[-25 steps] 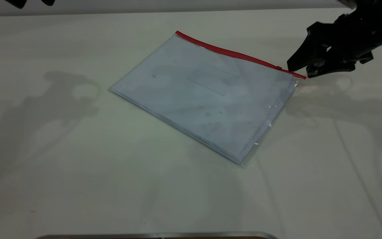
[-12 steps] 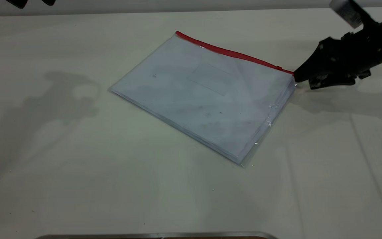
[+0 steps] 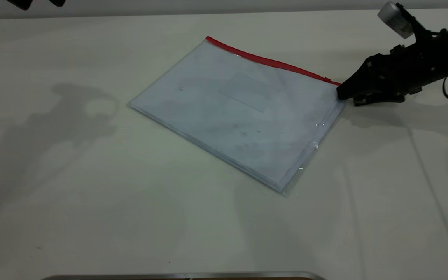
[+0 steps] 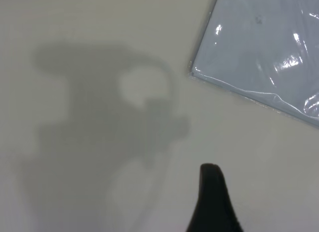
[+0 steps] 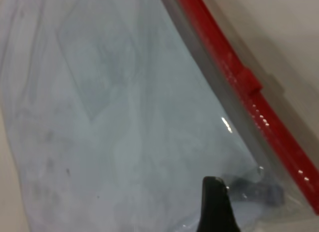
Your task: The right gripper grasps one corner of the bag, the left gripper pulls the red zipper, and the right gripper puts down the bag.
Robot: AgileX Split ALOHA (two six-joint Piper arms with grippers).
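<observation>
The bag [image 3: 239,112] lies flat on the pale worktop [image 3: 91,214], its nearest corner pointing toward the front edge and its white sheets showing through the clear plastic; it has not shifted over the last second. Along its far long edge runs the red zipper [image 3: 270,62], with the small slider tab [image 3: 327,80] close to the right-hand end. There the right end effector [image 3: 340,94] has moved in and dropped lower than a second ago, when it was just beyond the corner with its jaws apart; its tips now touch the bag's right corner, covering the end of the zipper. In the right wrist view one finger [image 5: 215,204] lies over the plastic by the corner, and the jaws are still wide apart. The left end effector [image 3: 39,3] stays parked at the far left edge, well apart from the bag; its jaws are wide apart
</observation>
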